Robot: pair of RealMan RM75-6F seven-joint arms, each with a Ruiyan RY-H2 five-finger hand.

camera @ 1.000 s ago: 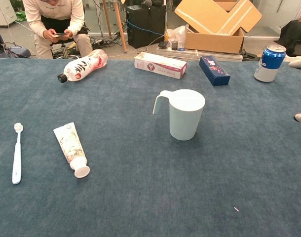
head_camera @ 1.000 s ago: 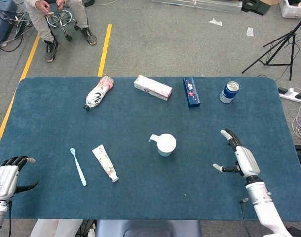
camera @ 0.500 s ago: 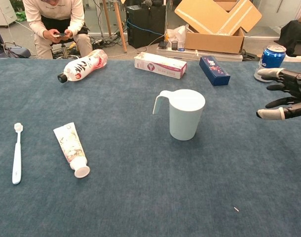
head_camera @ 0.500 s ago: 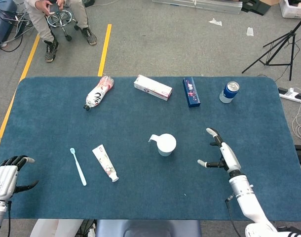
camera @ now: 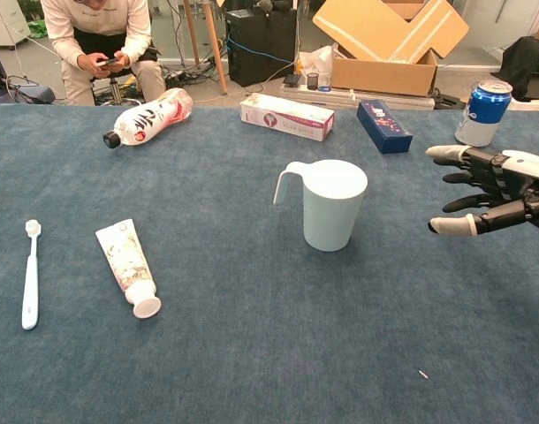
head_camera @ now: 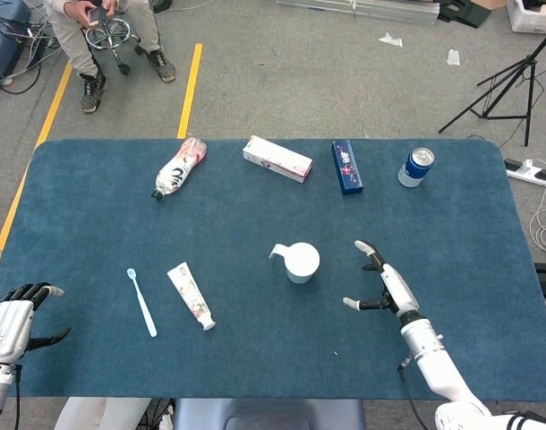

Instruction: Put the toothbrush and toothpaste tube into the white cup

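— Where are the toothbrush [head_camera: 141, 302] and toothpaste tube [head_camera: 191, 295] found?
— Left of the white cup [head_camera: 299, 262], flat.
— And the hands?
— The right hand [head_camera: 380, 280] is spread, empty, right of the cup; the left hand [head_camera: 12, 320] is loosely open, far left.

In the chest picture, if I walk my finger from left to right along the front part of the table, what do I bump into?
toothbrush → toothpaste tube → white cup → the robot's right hand, open and holding nothing.
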